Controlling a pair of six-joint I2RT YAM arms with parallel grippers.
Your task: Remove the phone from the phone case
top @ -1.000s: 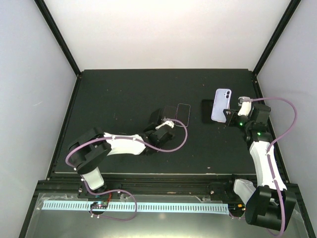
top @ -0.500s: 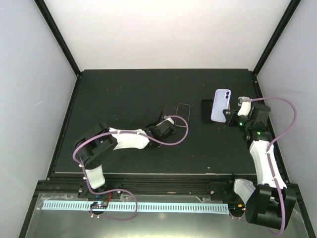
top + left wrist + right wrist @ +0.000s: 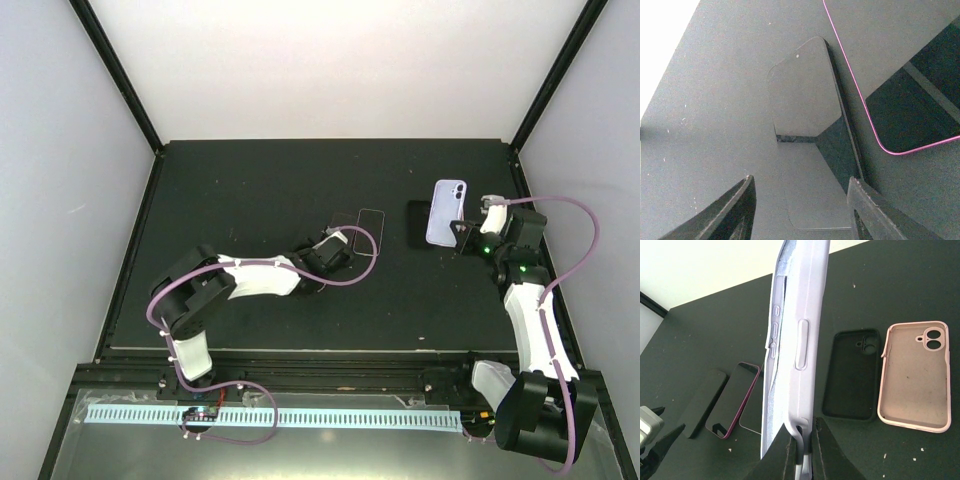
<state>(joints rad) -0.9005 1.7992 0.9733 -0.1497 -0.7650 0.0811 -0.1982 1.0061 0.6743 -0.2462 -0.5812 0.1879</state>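
Observation:
A salmon-pink phone case lies empty, inside up, on the black table in the right wrist view; I cannot make it out in the top view. My right gripper is shut on the bottom edge of a lavender case and holds it above the table. A pale layer stands off that case's left edge. My left gripper is open and empty, low over the near end of a flat dark slab.
An empty black case lies beside the pink one. A magenta-edged phone lies right of the dark slab. The table's walls rise at the back and sides.
My left arm has stretched forward and lowered towards the flat slabs. The right arm and the lavender case have not moved.

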